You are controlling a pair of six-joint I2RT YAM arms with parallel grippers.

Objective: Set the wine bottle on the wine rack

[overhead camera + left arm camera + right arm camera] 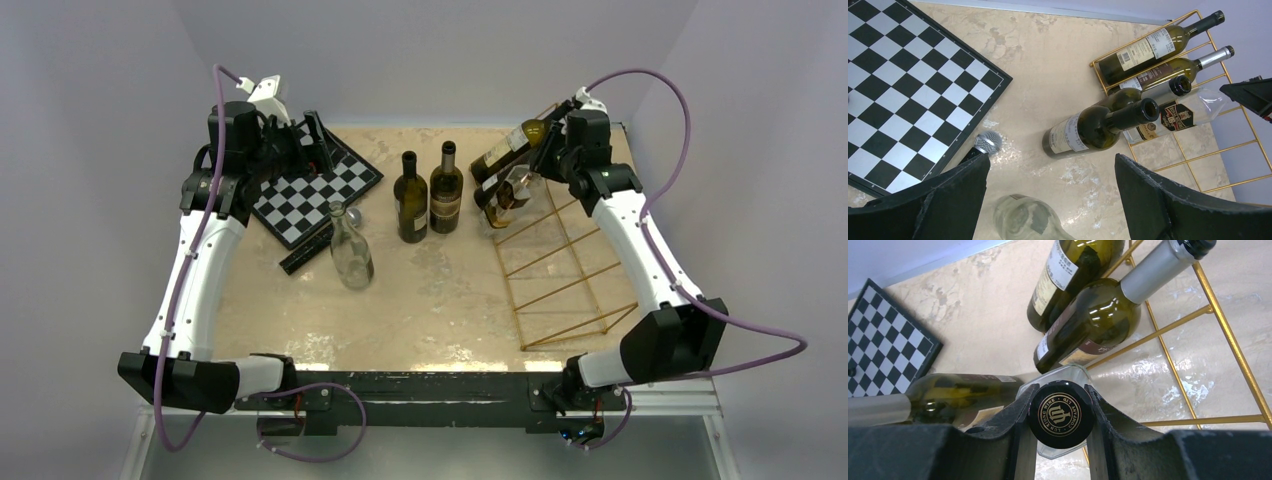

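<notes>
Step in hand: seating the clear glass wine bottle with black cap and black label (1193, 107) in a slot of the wine rack of thin gold-coloured metal rods (1231, 340). The right gripper (1060, 412) is clamped on the bottle's capped neck; the body slants down over the rack's far end, just beside the green bottle with the silver capsule (1088, 325), which lies next to an olive bottle with a pale label (1148, 50). Whether the base already bears on the rods cannot be told.

Recommendation: lower along the slant of the slot; keep the glass apart from the neighbouring bottle; release only once the body rests in the slot, since smooth round glass is likely to roll or slide on thin rods.

The left gripper (1052, 167) hangs with fingers wide apart, holding nothing.

Surface: a beige marbled table (440, 290), glossy in patches; it carries a black-and-white chessboard (315, 190), two upright dark green bottles (410, 200) and an upright clear bottle (351, 255). Surroundings: plain pale walls (430, 50) on three sides.
</notes>
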